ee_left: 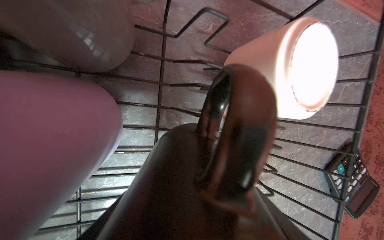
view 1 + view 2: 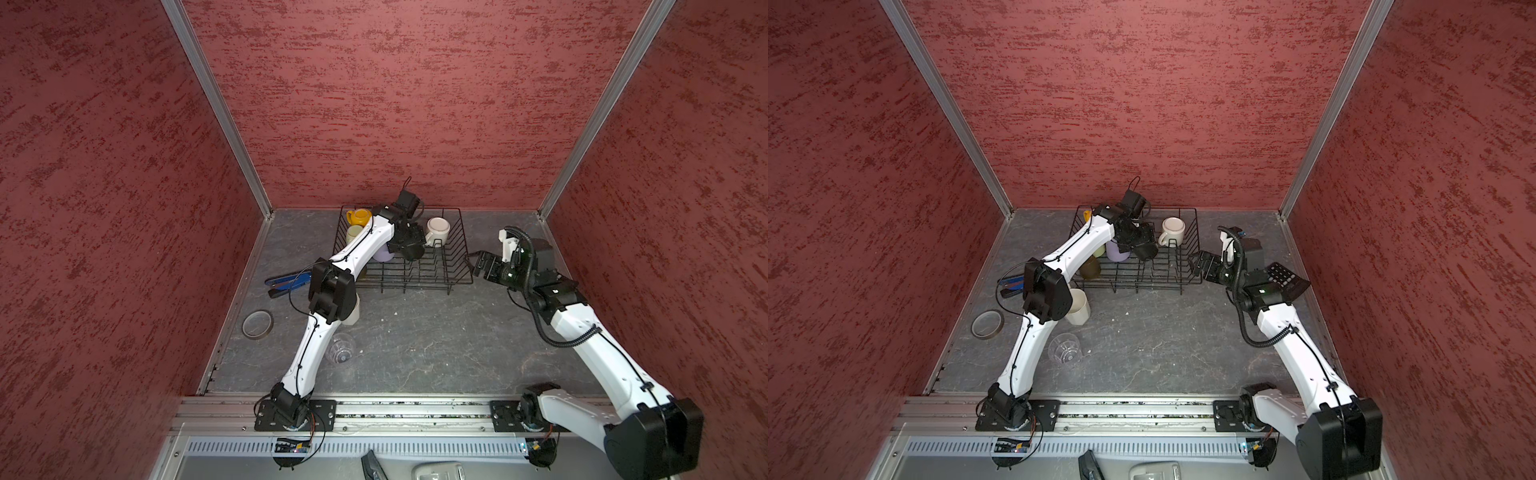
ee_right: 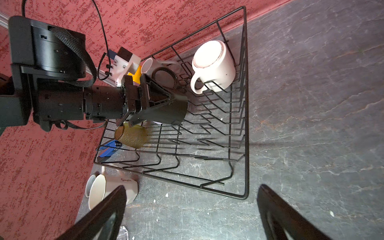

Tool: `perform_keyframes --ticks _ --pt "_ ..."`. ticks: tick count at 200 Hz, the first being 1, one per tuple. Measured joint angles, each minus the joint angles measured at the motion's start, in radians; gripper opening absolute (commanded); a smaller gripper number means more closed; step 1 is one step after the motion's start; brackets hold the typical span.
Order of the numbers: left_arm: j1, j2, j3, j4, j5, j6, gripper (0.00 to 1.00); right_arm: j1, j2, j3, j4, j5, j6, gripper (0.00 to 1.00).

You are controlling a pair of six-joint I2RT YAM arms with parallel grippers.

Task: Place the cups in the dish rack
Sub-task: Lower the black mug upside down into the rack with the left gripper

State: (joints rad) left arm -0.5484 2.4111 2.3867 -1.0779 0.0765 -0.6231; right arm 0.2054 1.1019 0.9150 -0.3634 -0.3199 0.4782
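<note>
My left gripper (image 2: pixel 409 243) is shut on a black mug (image 3: pixel 166 110), held tilted just above the wires of the dish rack (image 2: pixel 457 266) near its middle; that mug (image 1: pixel 187 176) fills the lower middle of the left wrist view. Inside the rack are a yellow mug (image 2: pixel 359 216), a pale green mug (image 2: pixel 354 235), a lilac tumbler (image 2: pixel 1116 251), a grey mug (image 3: pixel 149 64), an olive-brown glass (image 3: pixel 131 135) and an upturned white mug (image 2: pixel 438 230). A white faceted mug (image 2: pixel 1077 307) and a clear glass (image 2: pixel 1064 349) stand on the table. My right gripper (image 3: pixel 192 187) is open, empty, beside the rack's right edge.
A black calculator (image 2: pixel 1283 278) lies on the table under my right arm. A tape roll (image 2: pixel 257 324) and a blue tool (image 2: pixel 286 282) lie left of the rack. Red walls close in the table on three sides.
</note>
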Motion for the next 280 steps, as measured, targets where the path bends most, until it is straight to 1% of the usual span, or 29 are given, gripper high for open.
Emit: perform_keyframes --ticks 12,23,27,35,51,69,85,109,132,158,171,199,244,280 --pt "-0.002 0.010 0.003 0.000 0.007 0.000 0.05 0.000 0.002 0.000 0.001 -0.002 0.000 0.99" --pt "-0.006 0.019 0.008 -0.002 0.005 0.003 0.11 0.000 0.003 -0.002 0.002 -0.004 0.000 0.99" --pt "-0.007 0.021 0.013 -0.004 0.001 0.003 0.15 0.000 0.003 -0.003 0.004 -0.006 0.000 0.99" --pt "-0.008 0.023 0.021 -0.008 -0.003 0.003 0.26 0.000 0.005 -0.006 0.008 -0.008 0.002 0.99" --pt "-0.010 0.028 0.033 -0.016 -0.004 0.003 0.37 0.000 0.008 -0.011 0.013 -0.013 0.004 0.99" --pt "-0.011 0.033 0.041 -0.021 -0.006 0.006 0.56 0.000 0.016 -0.015 0.016 -0.018 0.007 0.99" --pt "-0.013 0.037 0.045 -0.023 -0.008 0.009 0.64 0.000 0.020 -0.015 0.018 -0.021 0.010 0.99" --pt "-0.013 0.037 0.046 -0.024 -0.007 0.010 0.67 0.000 0.020 -0.015 0.022 -0.021 0.011 0.99" --pt "-0.013 0.038 0.047 -0.024 -0.007 0.010 0.76 0.000 0.020 -0.015 0.023 -0.022 0.012 0.99" --pt "-0.013 0.038 0.047 -0.024 -0.007 0.010 0.78 0.000 0.020 -0.023 0.033 -0.029 0.017 0.99" --pt "-0.013 0.038 0.047 -0.024 -0.008 0.010 0.82 0.000 0.021 -0.031 0.037 -0.035 0.020 0.99" --pt "-0.013 0.038 0.047 -0.023 -0.008 0.010 0.84 0.000 0.024 -0.034 0.039 -0.038 0.023 0.99" --pt "-0.014 0.038 0.047 0.007 -0.009 0.011 0.95 0.000 0.024 -0.034 0.043 -0.043 0.027 0.99" --pt "-0.021 0.038 0.047 0.055 -0.008 0.011 0.97 0.000 0.024 -0.034 0.044 -0.043 0.030 0.99"
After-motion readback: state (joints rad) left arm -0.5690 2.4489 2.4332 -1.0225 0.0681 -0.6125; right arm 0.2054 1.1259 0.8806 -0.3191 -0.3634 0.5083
